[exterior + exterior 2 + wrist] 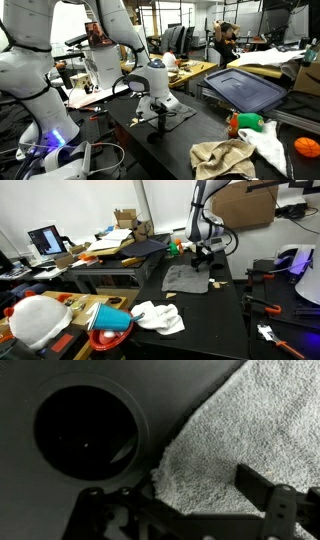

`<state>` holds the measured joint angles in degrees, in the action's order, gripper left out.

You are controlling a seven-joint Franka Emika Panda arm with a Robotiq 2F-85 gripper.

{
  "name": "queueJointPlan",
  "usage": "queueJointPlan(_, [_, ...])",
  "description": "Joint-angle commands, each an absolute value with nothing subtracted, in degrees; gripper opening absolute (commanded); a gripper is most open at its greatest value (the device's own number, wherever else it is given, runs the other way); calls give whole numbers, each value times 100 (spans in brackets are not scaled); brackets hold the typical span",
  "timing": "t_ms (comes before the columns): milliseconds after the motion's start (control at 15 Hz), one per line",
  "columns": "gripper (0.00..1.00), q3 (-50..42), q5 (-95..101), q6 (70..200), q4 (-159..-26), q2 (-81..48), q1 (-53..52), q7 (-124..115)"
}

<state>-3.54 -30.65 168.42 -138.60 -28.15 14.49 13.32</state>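
Observation:
My gripper (160, 108) (203, 260) is down on a grey towel (165, 118) (190, 278) that lies flat on the black table (150, 150) (215, 315). In the wrist view the towel (230, 430) fills the right half, and its frayed corner (160, 475) lies between the two dark fingers (258, 490). The jaws stand wide apart over that corner, with the gripper (200, 500) open. A dark round hollow with a pale rim (85, 430) sits just left of the towel's corner.
Near the table's end lie a beige towel (222, 158), a white cloth (265, 140) (158, 317), an orange ball (307, 147) and a green and orange bottle (245, 122). A dark tray (245, 88) stands beyond. A red bowl (110, 330) and a laptop (45, 242) sit nearby.

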Motion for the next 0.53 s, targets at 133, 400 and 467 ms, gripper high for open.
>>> queueJointPlan(133, [36,-302,-3137,17047,-13941,-2699,1654,1437])
queueJointPlan(400, [5,-543,-2905,17085,-14174,-2313,1374,1284])
queueJointPlan(467, [1,-649,-2777,17054,-14239,-2187,1247,1234])
